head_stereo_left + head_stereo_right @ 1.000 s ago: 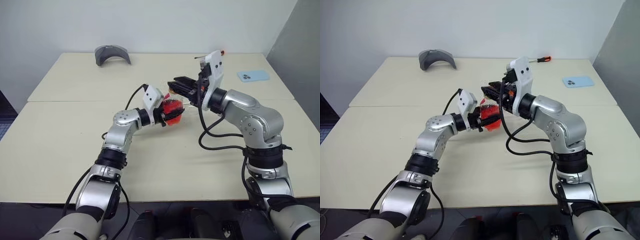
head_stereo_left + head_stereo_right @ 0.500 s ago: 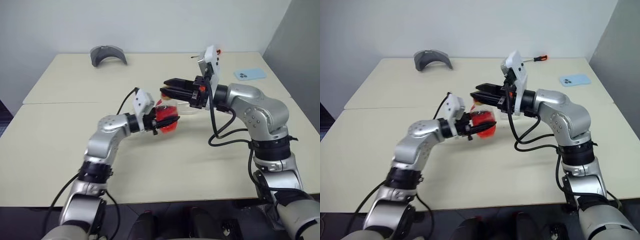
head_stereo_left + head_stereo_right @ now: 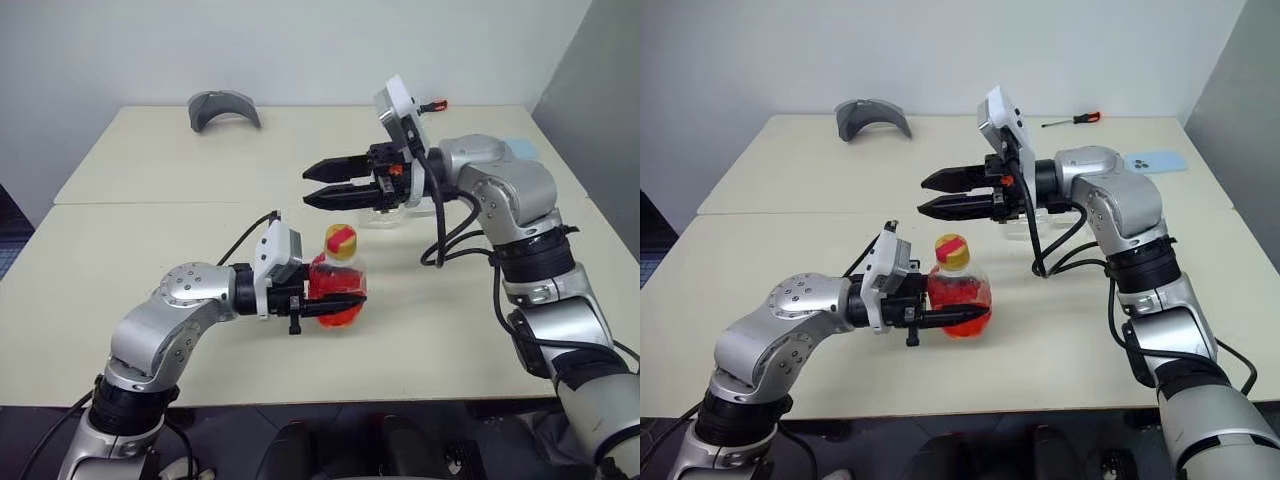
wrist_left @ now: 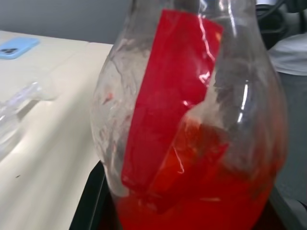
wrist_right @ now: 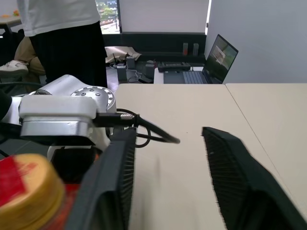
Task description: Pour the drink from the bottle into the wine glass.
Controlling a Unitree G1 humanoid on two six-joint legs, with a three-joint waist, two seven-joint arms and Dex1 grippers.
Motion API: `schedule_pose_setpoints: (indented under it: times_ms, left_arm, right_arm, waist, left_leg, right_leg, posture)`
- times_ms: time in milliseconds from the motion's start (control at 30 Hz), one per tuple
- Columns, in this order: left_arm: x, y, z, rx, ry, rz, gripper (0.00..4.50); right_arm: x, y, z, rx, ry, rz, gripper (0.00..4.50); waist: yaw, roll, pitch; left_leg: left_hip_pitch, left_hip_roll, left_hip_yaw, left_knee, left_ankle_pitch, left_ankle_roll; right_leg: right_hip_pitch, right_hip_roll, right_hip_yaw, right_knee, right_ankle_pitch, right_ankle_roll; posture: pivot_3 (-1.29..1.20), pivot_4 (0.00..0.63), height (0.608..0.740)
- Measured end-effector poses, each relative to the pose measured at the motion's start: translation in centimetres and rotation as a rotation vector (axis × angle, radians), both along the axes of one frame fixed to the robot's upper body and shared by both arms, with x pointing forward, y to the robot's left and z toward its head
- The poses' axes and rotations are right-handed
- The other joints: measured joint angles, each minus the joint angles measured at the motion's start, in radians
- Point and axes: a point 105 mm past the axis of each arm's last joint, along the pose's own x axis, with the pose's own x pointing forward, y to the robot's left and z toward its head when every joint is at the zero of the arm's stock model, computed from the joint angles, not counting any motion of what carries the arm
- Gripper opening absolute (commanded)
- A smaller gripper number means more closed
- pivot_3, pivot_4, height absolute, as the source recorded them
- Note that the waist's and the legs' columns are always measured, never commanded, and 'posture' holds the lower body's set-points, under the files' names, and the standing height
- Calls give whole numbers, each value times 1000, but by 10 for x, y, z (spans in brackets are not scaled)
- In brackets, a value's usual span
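Note:
The bottle is upright near the table's front, its red-and-yellow cap screwed on and the red-orange drink filling its lower half. My left gripper is shut on its round body from the left. My right gripper hovers higher and farther back, pointing left, with its jaws open and nothing between them. The cap sits lower and nearer the front than its fingers. The wine glass shows as a clear shape on the table, mostly hidden behind the right gripper.
A grey curved piece lies at the back left of the table. A red-handled screwdriver and a blue phone lie at the back right. A person stands beyond the table's left side, by a laptop.
My left gripper has drawn the bottle back toward the front edge, now upright. My right gripper has swung to point left and opened its jaws.

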Motion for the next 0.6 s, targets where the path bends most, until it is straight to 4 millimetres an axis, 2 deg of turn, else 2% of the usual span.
schedule_pose_setpoints:
  times_ms: [100,300,400,500,600]
  left_arm:
    - [15,8,4,-23,1,89,1645]
    - [46,29,-14,-21,38,284,1544]
    - [58,32,-20,-32,30,334,1543]
    - [77,28,-19,-61,11,374,1527]
    - [92,18,-7,-89,-39,374,1527]
  right_arm:
    - [4,-18,6,3,-15,-81,4217]
    - [17,-52,4,83,17,-382,4229]
    - [18,-62,9,129,11,-493,4229]
    - [17,-58,13,170,-7,-552,4229]
    - [18,-51,12,192,-13,-590,4229]
  waist:
    - [3,0,0]
    - [1,0,0]
    - [0,0,0]
    - [1,0,0]
    - [1,0,0]
  left_leg:
    - [-1,0,0,1,0,0]
    - [-1,0,0,0,0,0]
    - [-1,0,0,-1,0,0]
    - [-1,0,0,0,0,0]
    - [-1,0,1,0,0,0]
  right_leg:
    - [0,0,0,-1,0,0]
    - [-1,0,0,0,0,0]
    - [-1,0,0,0,0,0]
    - [-1,0,0,1,0,0]
    - [-1,0,0,0,0,0]
  posture:
    - [0,150,740]
    - [0,150,740]
    - [0,150,740]
    - [0,150,740]
    - [0,150,740]
